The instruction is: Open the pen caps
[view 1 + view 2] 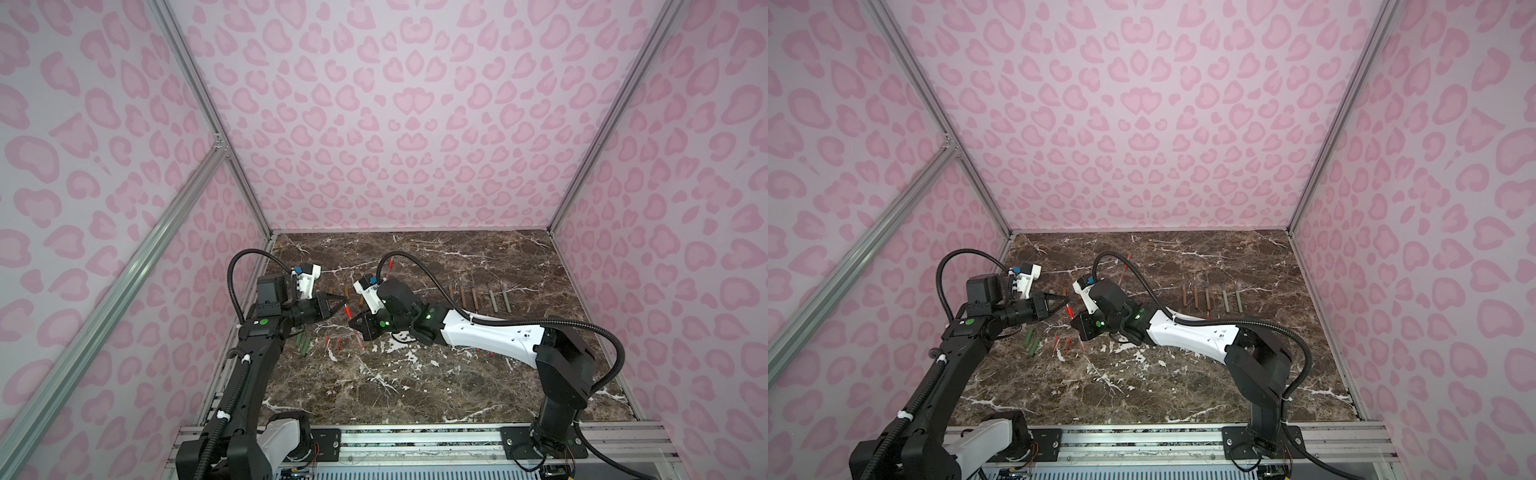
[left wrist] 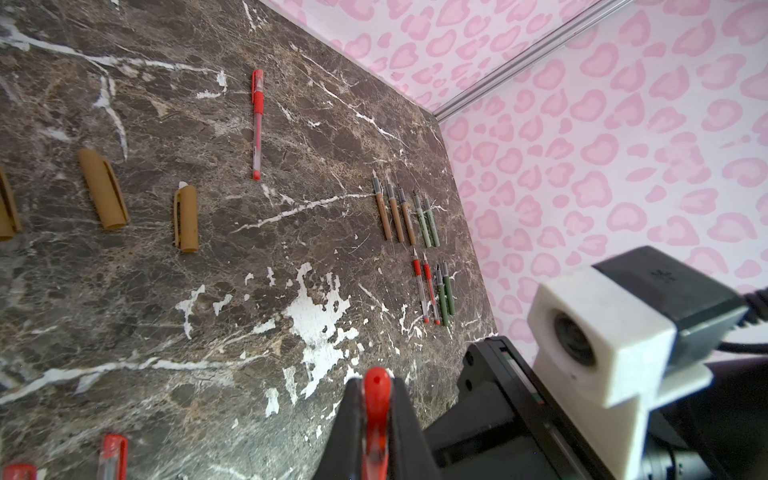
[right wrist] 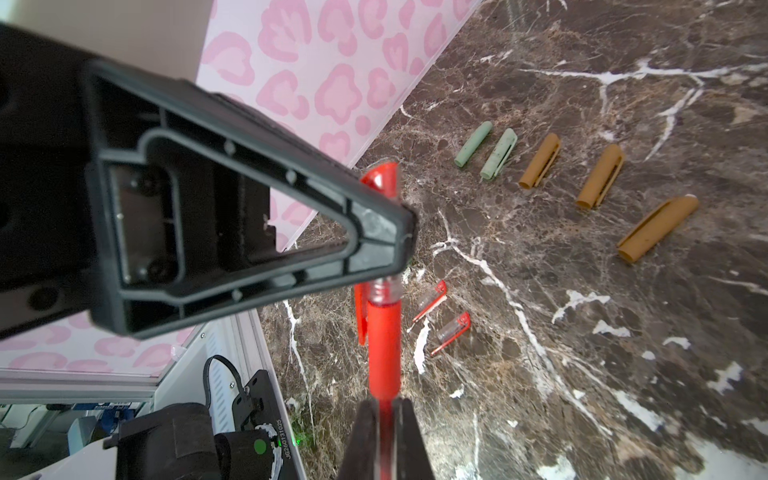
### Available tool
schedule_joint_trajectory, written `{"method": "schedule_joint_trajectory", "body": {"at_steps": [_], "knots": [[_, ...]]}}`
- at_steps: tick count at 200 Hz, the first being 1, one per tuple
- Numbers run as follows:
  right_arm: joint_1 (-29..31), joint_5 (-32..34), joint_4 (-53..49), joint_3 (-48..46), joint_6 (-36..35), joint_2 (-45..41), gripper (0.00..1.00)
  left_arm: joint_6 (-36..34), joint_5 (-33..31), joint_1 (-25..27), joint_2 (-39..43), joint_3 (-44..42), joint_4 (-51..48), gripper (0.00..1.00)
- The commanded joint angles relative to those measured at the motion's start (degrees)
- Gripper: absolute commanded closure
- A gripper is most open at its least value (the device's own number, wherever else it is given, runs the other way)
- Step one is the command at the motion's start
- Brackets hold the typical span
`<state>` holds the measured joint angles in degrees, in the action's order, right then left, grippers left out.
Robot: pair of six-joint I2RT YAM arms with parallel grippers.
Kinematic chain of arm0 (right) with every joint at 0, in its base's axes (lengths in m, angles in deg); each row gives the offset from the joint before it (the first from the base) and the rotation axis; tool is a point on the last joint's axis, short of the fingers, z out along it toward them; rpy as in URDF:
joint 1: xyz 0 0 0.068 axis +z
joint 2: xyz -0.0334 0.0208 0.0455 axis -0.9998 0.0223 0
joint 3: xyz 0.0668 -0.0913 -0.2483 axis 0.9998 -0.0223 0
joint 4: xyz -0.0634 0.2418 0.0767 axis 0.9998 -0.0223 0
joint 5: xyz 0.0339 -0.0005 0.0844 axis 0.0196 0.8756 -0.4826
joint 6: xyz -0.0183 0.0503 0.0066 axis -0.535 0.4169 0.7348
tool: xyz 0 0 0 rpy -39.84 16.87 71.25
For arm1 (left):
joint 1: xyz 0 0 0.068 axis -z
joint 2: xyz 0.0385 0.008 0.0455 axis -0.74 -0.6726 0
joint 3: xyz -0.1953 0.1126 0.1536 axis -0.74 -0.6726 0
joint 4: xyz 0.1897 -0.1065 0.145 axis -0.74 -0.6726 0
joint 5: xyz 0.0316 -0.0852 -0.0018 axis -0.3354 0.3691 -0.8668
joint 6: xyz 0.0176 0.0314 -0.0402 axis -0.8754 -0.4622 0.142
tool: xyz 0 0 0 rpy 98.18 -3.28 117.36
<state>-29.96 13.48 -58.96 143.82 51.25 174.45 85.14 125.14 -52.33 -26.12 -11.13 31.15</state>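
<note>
Red pen (image 3: 384,332) spans the gap between both grippers above the marble (image 1: 415,374): left gripper (image 1: 345,308) pinches its cap (image 2: 376,399), right gripper (image 3: 386,415) clamps the barrel, axis running straight between them.

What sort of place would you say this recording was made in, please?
Most likely a robot test cell, not a home or office: a marble-patterned tabletop boxed in by pink-patterned wall panels on aluminium framing, with two arms bolted to a front rail.
</note>
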Motion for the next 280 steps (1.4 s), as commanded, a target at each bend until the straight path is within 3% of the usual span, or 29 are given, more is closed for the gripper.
{"method": "schedule_joint_trajectory", "body": {"at_steps": [1, 26, 100, 123, 143, 184, 213, 280], "knots": [[0.0, 0.6, 0.1, -3.1, 0.1, -0.7, 1.0, 0.1, 0.9, 0.0, 0.5, 0.4, 2.4, 0.96], [0.2, 1.2, -2.2, -6.1, -0.3, -1.9, 1.0, -0.6, 0.2, -0.2, 0.0, 1.7, 0.5, 0.96], [-0.2, 3.5, 3.2, -29.0, 4.7, -14.0, 1.0, -1.5, -1.8, -0.8, -1.4, 2.5, 0.8, 0.96], [-1.7, 6.1, 0.8, -30.5, 5.2, -18.5, 1.0, -4.2, -5.3, -0.6, -3.4, 3.2, -2.9, 0.96], [-3.9, 9.7, -0.3, -33.0, 6.9, -23.6, 1.0, -11.0, -10.8, 1.6, -5.0, 4.1, -8.5, 0.97], [-9.8, 20.2, -13.4, -33.3, 10.1, -32.6, 1.0, -17.9, -22.0, 5.3, -9.5, 5.5, -15.7, 0.97], [-14.1, 25.9, -21.7, -32.8, 10.2, -36.0, 1.0, -21.1, -23.7, 8.4, -13.9, 7.0, -20.3, 0.97], [-22.0, 26.1, -26.9, -33.4, 9.0, -33.9, 1.0, -18.6, -27.5, 12.6, -24.2, 9.3, -25.3, 0.97]]}}
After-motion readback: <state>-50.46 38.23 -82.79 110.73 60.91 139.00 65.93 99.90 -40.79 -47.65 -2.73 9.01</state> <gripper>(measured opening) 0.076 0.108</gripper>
